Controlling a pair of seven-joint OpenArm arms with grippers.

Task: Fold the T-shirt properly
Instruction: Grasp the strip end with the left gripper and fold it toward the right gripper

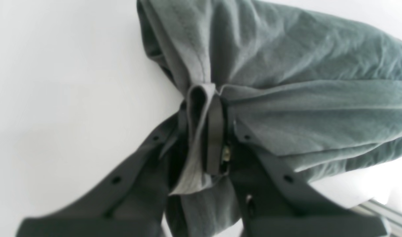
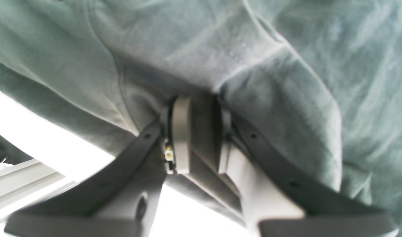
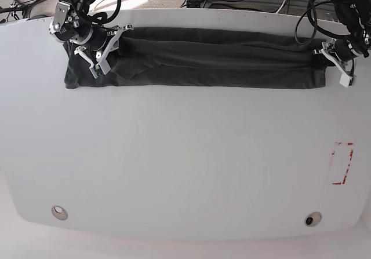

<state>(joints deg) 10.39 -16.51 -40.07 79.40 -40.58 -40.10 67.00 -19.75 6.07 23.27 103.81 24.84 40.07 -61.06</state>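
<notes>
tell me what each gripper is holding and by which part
Both hold the T-shirt: the left gripper pinches a bunched fold at one end of the folded strip, the right gripper pinches cloth at the opposite end.

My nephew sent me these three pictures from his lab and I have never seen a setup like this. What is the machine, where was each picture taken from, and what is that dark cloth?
It is a robot with two arms, each ending in a two-fingered gripper, working at a white table. The wide picture looks down on the whole table from above. The two close-ups come from small cameras mounted at each wrist, looking along the fingers.

The dark cloth is a T-shirt, lying as a long narrow band across the far side of the table. The left gripper, seen at the right end of the band in the wide picture, is closed on a bunched fold of the cloth. The right gripper, at the other end, is also pinching the cloth. A small red-outlined mark sits near the table's right edge.
</notes>
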